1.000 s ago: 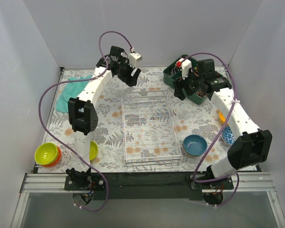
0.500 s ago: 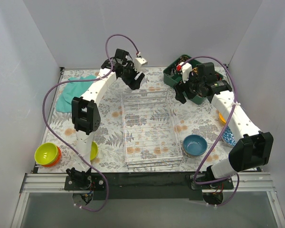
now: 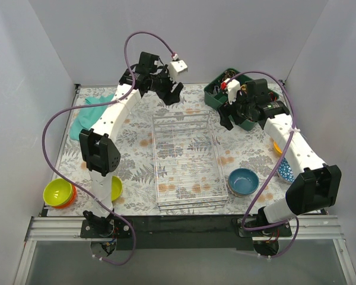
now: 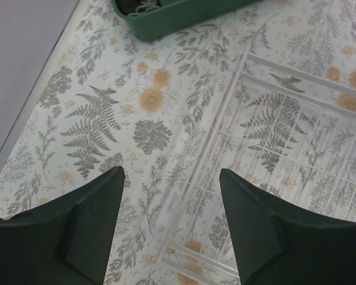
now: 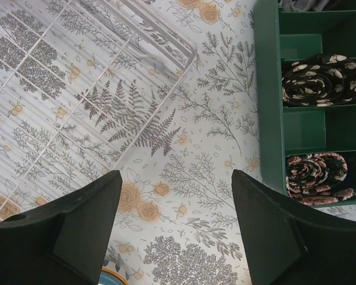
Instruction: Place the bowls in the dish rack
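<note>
A large rectangular dish rack of thin silver wire grid [image 3: 188, 157] is seen at the middle of the flower-patterned table [image 3: 136, 172], and no bowl is seen in it, so the loading is judged not yet begun. The left gripper [image 3: 172, 95] is held above the rack's far left corner and the right gripper [image 3: 226, 118] just off its far right corner, beside a dark green plastic compartment tray [image 3: 212, 95] in which rolled patterned cloths [image 5: 317, 77] are stowed. In both wrist views the fingers are spread wide, with only tablecloth and rack wire between them; nothing is gripped by either. A round dark-blue bowl [image 3: 243, 181] is set just beside the rack's near right corner. A lime-green bowl [image 3: 57, 191], nested in an orange one, is found well to the rack's left, and a yellow bowl [image 3: 117, 187] is half hidden behind the left arm between that pair and the rack. Two more bowls to the rack's right are mostly covered by the right arm. The approach to a first bowl is judged not yet begun. For the next move, the right gripper would have to be drawn back along the rack's right side, lowered over the dark-blue bowl's rim with one finger inside and one outside, and closed on the wall.
</note>
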Robot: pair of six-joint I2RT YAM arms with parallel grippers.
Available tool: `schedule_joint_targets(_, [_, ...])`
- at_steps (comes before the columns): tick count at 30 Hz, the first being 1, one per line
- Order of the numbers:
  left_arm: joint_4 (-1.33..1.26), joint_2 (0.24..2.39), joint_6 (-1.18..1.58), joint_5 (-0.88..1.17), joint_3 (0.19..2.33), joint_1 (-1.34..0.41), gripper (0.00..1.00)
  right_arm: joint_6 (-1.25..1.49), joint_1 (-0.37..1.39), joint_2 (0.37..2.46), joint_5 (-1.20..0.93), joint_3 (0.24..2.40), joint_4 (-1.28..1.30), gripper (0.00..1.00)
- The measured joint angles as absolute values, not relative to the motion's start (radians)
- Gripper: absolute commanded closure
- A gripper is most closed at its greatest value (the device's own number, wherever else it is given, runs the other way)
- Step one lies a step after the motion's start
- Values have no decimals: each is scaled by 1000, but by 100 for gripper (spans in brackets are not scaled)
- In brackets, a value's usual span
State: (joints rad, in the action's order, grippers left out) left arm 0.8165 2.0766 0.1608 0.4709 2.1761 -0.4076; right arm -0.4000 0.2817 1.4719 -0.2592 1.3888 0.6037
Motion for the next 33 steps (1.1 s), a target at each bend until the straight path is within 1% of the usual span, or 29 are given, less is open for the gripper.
schedule_joint_targets(2, [863,2070,134,494,2176,-421,38,-400,282,1470,-257,1382,604,16])
schedule_joint_targets(6, [944,2098,101,514,2174,-444,38,-400,282,1467,-251,1376,604,16])
schedule_joint_targets(13, [976,2147,81,501,2173,-451,38,-400,282,1459,-244,1375,604,16])
schedule_joint_targets(18, [974,2189,71,481,2173,-448,40,-400,282,1459,-241,1376,604,16])
schedule_joint_targets(22, [981,2237,63,471,2183,-448,52,-400,282,1459,-237,1376,604,16])
schedule_joint_targets(23, [986,2254,59,469,2195,-448,61,-400,282,1459,-236,1375,604,16])
schedule_joint_targets(25, [993,2279,53,463,2204,-448,70,-400,282,1459,-234,1375,604,16])
schedule_joint_targets(26, [999,2284,46,460,2204,-448,78,-400,282,1459,-234,1375,604,16])
schedule_joint_targets(28, [1016,2288,17,446,2204,-448,81,-400,282,1459,-234,1375,604,16])
schedule_joint_targets(33, [1032,2288,-43,427,2204,-435,82,-400,282,1459,-234,1372,604,16])
